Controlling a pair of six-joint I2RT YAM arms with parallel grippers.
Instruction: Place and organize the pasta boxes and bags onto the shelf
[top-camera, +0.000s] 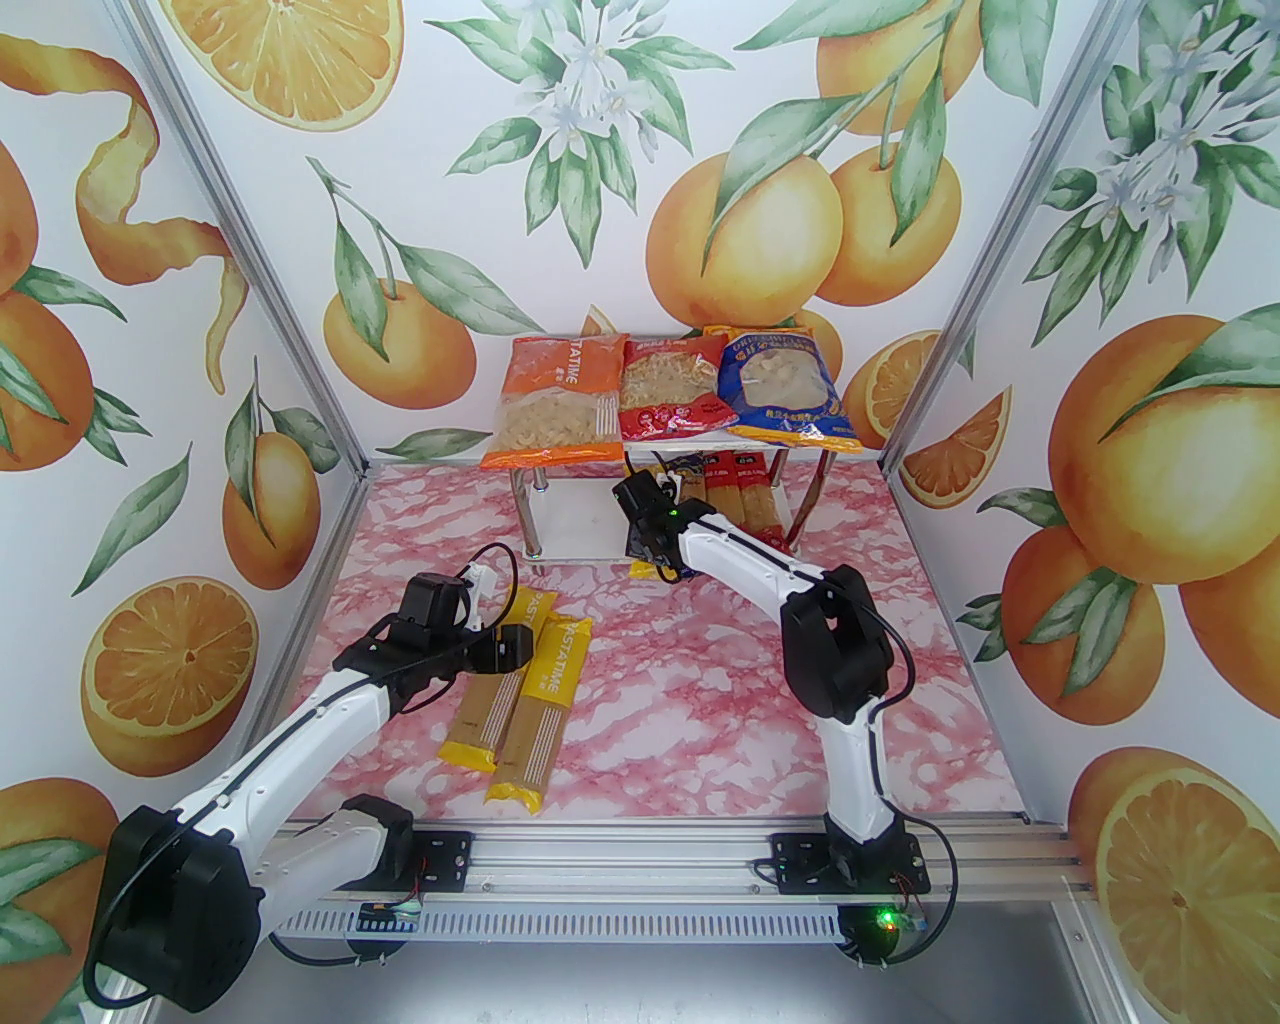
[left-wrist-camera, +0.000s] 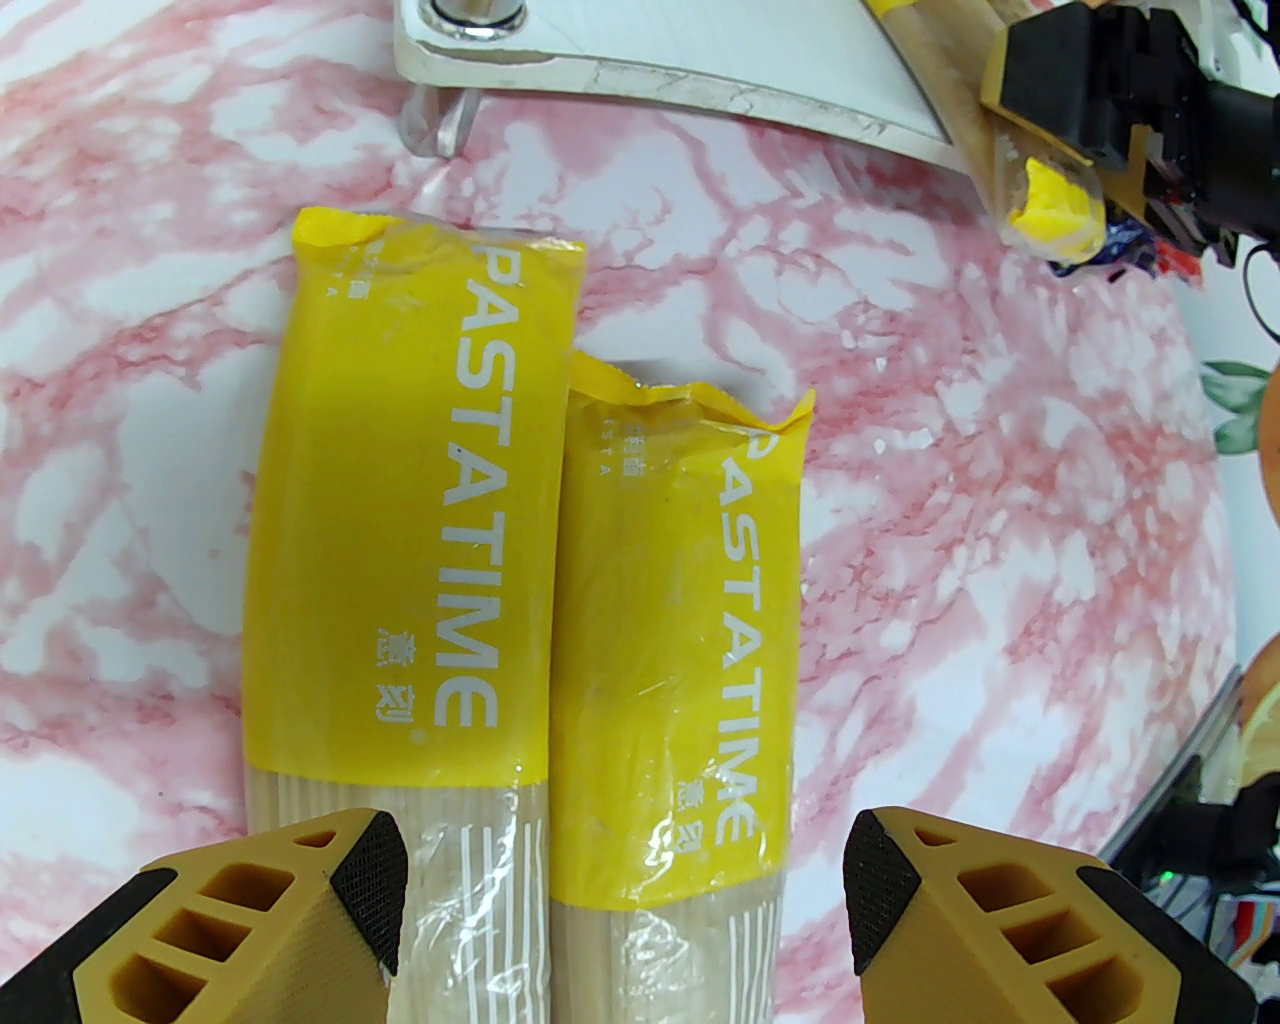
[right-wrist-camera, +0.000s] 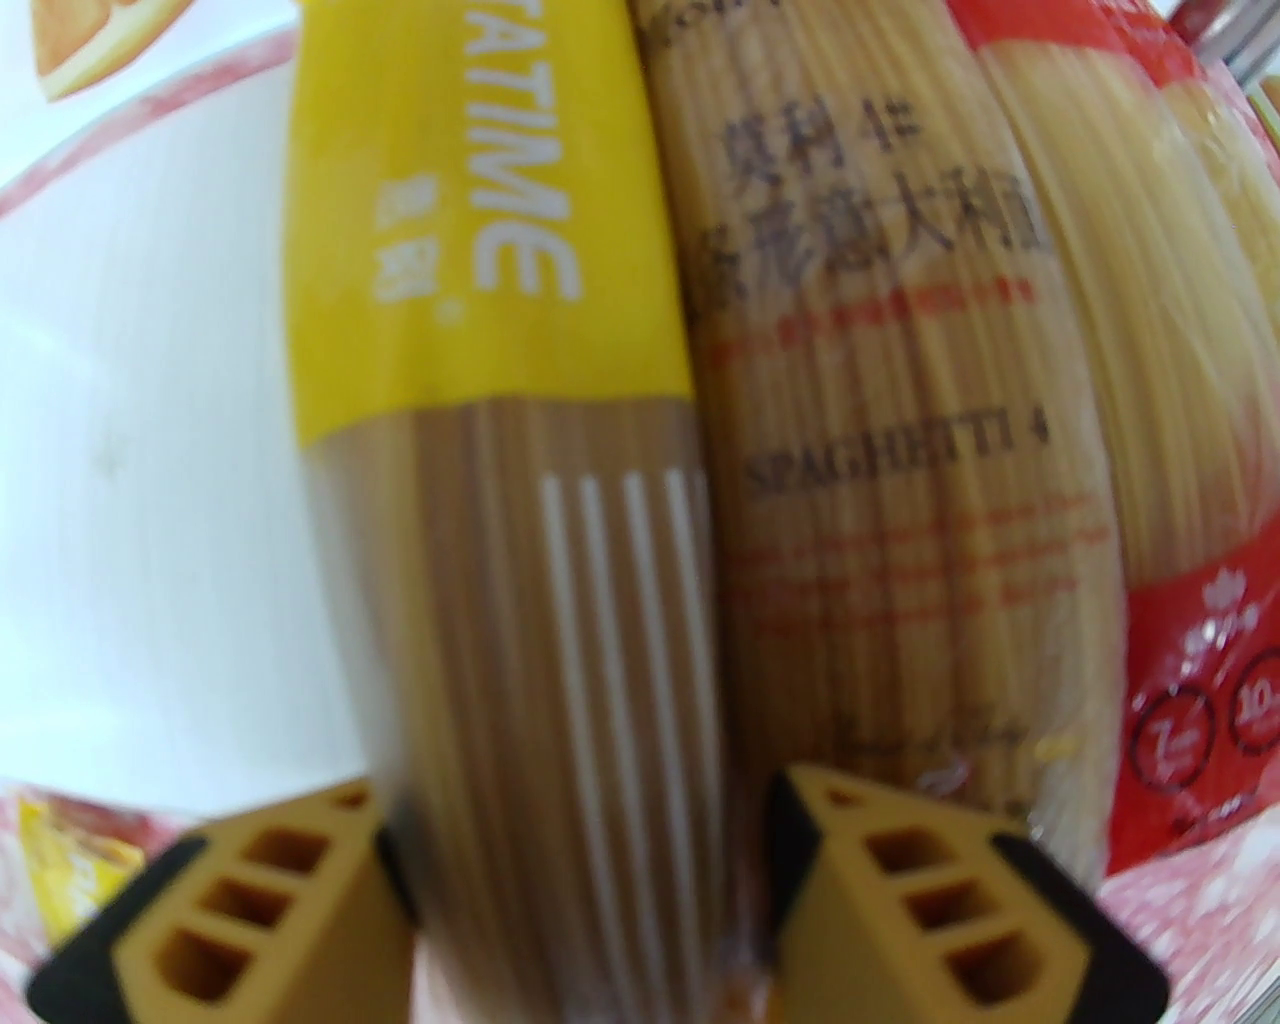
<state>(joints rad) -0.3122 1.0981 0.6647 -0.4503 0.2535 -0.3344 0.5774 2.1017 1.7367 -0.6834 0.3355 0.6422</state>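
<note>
Three bags (top-camera: 665, 390) and four spaghetti packs (top-camera: 745, 495) are occupying the shelf (top-camera: 575, 525); left gripper (left-wrist-camera: 625, 860) is gaping empty and right gripper (right-wrist-camera: 585, 830) has a yellow pack between its jaws; two yellow packs (left-wrist-camera: 400, 500) are waiting.

Table (top-camera: 720, 690): I see two yellow spaghetti packs (top-camera: 545, 700) lying together.
Shelf (top-camera: 580, 525) top: orange bag (top-camera: 555, 400), red bag (top-camera: 668, 388), blue bag (top-camera: 780, 385).

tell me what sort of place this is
Likely a staged robot test booth, not a real pantry: orange-print walls on metal framing, a pink marble tabletop, a small shelf of pasta bags.
</note>
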